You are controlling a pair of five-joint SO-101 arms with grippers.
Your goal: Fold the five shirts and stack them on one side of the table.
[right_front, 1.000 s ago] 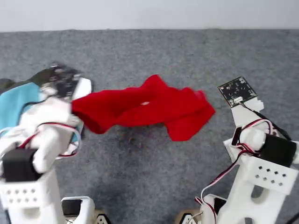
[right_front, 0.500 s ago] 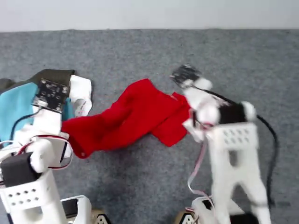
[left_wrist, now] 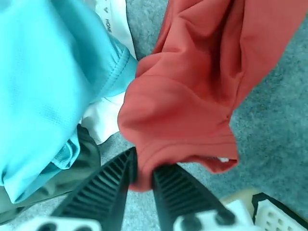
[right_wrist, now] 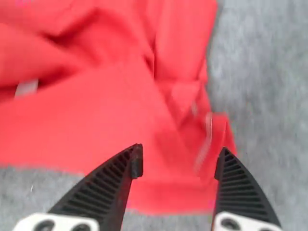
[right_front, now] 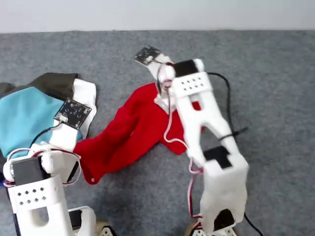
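Note:
A red shirt [right_front: 129, 132] lies crumpled in a diagonal band across the middle of the grey table. My left gripper [left_wrist: 142, 177] is shut on the red shirt's [left_wrist: 192, 96] near-left edge, pinching a fold between its black fingers [left_wrist: 113, 180]. My right gripper [right_wrist: 175, 161] is open and hovers just above the far part of the red shirt [right_wrist: 110, 96], its arm [right_front: 197, 108] stretched over the cloth. A pile of shirts sits at the left: a turquoise one [right_front: 22, 118] on top of a white one [right_front: 86, 96] and a dark olive one [right_front: 56, 81].
Bare grey table [right_front: 266, 88] extends to the right and along the far side. The pile of shirts [left_wrist: 43, 86] lies close beside my left gripper. The right arm's cable [right_front: 224, 98] loops over the table beside the shirt.
My right arm swung from the right side across to above the shirt's far end. My left gripper drew the red shirt's left end toward the near edge, turning it diagonal.

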